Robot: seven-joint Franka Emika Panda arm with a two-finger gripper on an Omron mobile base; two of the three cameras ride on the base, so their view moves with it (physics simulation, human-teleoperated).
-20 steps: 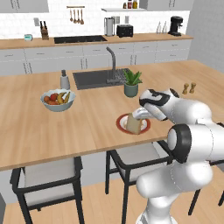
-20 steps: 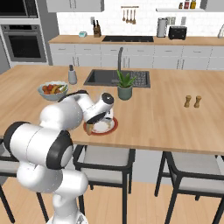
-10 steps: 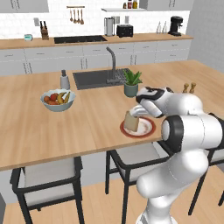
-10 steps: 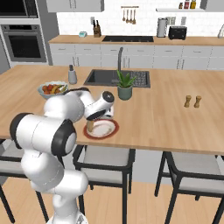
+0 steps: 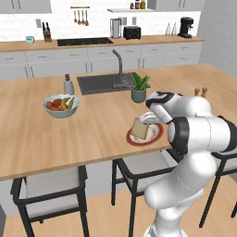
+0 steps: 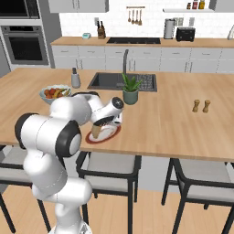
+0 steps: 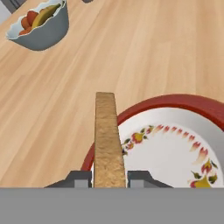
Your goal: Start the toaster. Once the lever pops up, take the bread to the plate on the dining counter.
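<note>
The gripper (image 7: 109, 178) holds the bread (image 7: 107, 140) tight between its two fingers. The slice stands on its edge, over the left side of the plate (image 7: 175, 148). The plate sits on the dining counter (image 5: 92, 125), close to the front edge. Farther off are a fruit bowl (image 5: 60, 105), a small plant (image 5: 139, 88) and the sink (image 5: 99, 83). The toaster (image 5: 132, 32) stands on the far worktop by the wall.

Two base cameras look forward and down from behind, sharing the plate (image 5: 145, 134); the hand camera sits seemingly just above it.
</note>
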